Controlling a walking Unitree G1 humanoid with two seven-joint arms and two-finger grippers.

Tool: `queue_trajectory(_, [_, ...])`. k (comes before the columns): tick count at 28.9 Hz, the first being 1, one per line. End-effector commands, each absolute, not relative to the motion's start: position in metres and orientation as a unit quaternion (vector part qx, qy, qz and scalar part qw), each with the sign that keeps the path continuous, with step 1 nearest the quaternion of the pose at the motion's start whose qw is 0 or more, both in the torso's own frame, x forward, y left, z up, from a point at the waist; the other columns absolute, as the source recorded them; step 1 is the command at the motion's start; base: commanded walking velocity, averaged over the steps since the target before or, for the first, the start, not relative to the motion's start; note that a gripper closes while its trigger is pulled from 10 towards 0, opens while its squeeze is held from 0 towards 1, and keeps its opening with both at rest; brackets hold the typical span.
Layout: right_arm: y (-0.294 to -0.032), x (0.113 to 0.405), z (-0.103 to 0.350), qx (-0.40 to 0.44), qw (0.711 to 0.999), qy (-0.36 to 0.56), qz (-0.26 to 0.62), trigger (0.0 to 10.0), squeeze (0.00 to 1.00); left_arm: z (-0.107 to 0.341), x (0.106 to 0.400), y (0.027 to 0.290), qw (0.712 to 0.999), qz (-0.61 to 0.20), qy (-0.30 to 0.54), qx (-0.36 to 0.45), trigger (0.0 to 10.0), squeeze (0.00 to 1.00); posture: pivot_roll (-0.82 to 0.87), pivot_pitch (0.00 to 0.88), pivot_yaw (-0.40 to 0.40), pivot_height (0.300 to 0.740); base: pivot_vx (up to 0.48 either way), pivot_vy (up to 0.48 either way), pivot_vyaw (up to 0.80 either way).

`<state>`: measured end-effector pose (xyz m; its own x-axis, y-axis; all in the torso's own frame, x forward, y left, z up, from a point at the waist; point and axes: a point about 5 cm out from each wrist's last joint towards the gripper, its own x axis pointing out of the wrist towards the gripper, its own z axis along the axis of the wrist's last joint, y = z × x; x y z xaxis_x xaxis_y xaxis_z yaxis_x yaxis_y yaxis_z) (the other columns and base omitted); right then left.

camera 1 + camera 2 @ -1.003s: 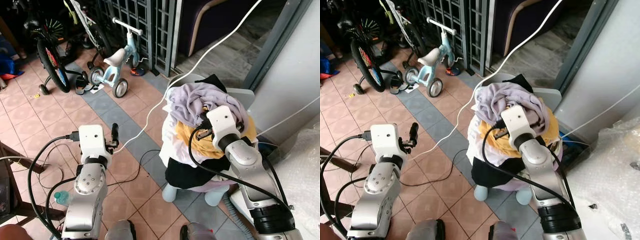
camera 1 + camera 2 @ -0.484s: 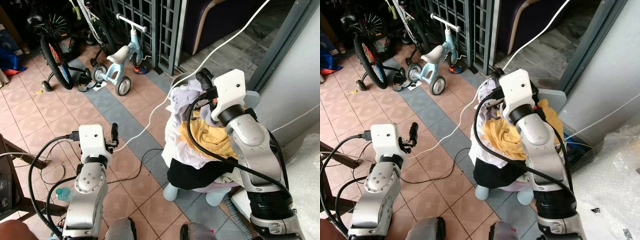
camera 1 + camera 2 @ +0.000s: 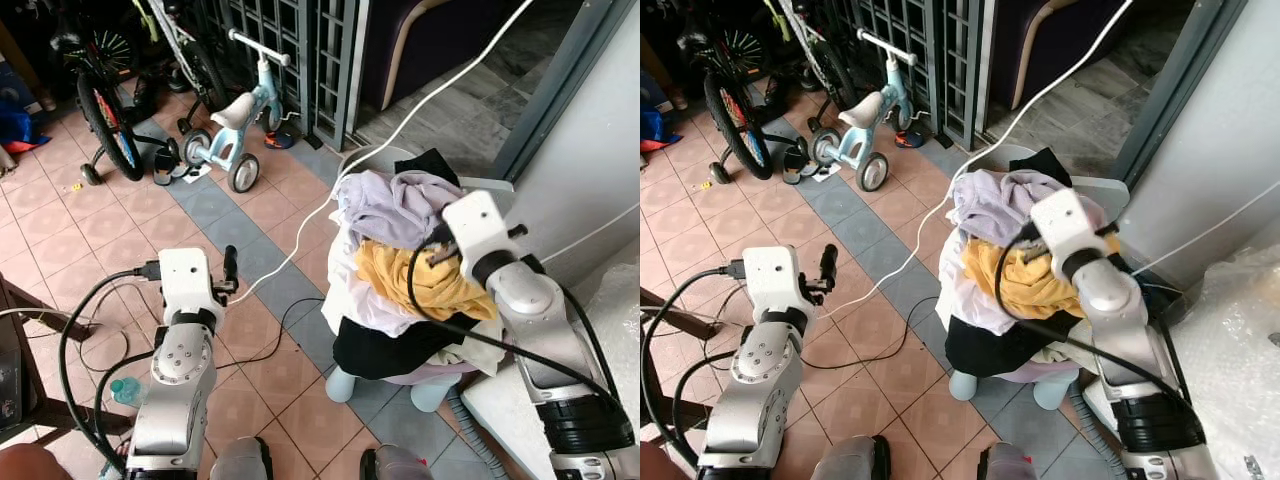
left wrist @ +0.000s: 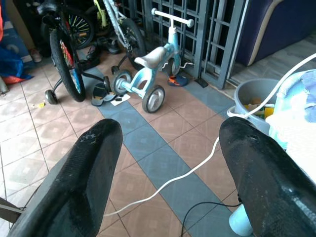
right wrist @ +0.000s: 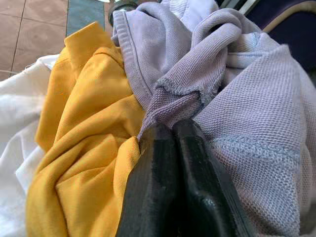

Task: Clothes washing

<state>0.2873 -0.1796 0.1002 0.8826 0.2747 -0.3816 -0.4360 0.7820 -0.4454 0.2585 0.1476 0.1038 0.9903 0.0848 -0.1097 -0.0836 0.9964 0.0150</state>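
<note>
Pressing into the top of a heaped pile of laundry [image 3: 400, 270], the right gripper [image 5: 170, 136] has its jaws clenched tight together, tips against the seam where a lilac knit garment [image 3: 385, 205] overlaps a yellow shirt [image 3: 425, 280]. From the wrist view it looks as if no fold is actually caught between the fingers, though a thin edge of cloth could be pinched out of sight. The pile sits on a small pale stool [image 3: 385, 385] on the tiled floor [image 3: 120, 230], with white and black pieces hanging down its sides.

The left gripper [image 4: 168, 153] is held out over the floor beside the pile, jaws released and wide, grasping nothing.

The risks: with the jaws shut and nothing between them, a lift may bring up no garment at all. The heap is tall and overhangs the stool, so a push could slide clothes onto the floor. A white cable [image 3: 400, 120] crosses right by the pile and could snag on the arm.
</note>
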Motion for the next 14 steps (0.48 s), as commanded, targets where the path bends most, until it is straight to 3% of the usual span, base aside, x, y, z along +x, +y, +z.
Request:
queue_trajectory(1, [-0.177, 0.289, 0.104, -0.277, 0.928, 0.145, 0.205, 0.0, 0.00, 0.102, 0.258, 0.150, 0.997, 0.044, 0.061, 0.011, 10.0, 0.00, 0.03, 0.115, 0.018, 0.740, 0.000, 0.000, 0.00])
queue_trajectory(3, [-0.175, 0.289, 0.105, -0.276, 0.927, 0.144, 0.209, 0.0, 0.00, 0.102, 0.258, 0.151, 0.997, 0.044, 0.061, 0.012, 10.0, 0.00, 0.03, 0.115, 0.018, 0.740, 0.000, 0.000, 0.00])
queue_trajectory(4, [-0.170, 0.294, 0.110, -0.270, 0.929, 0.127, 0.218, 5.8, 1.00, 0.102, 0.257, 0.150, 0.997, 0.039, 0.061, 0.015, 10.0, 0.00, 0.04, 0.126, 0.022, 0.740, 0.000, 0.000, 0.00])
queue_trajectory(5, [-0.166, 0.298, 0.115, -0.267, 0.931, 0.114, 0.223, 5.8, 1.00, 0.102, 0.257, 0.149, 0.997, 0.035, 0.060, 0.017, 10.0, 0.00, 0.04, 0.127, 0.023, 0.740, 0.000, 0.000, 0.00])
queue_trajectory(6, [-0.161, 0.303, 0.122, -0.260, 0.935, 0.091, 0.223, 10.0, 1.00, 0.103, 0.256, 0.147, 0.998, 0.030, 0.058, 0.020, 10.0, 0.00, 0.05, 0.130, 0.024, 0.740, 0.000, 0.000, 0.00])
queue_trajectory(14, [-0.142, 0.324, 0.145, -0.242, 0.952, 0.027, 0.183, 10.0, 1.00, 0.103, 0.251, 0.144, 0.998, 0.025, 0.061, 0.024, 10.0, 0.00, 0.07, 0.131, 0.020, 0.740, 0.000, 0.000, 0.00])
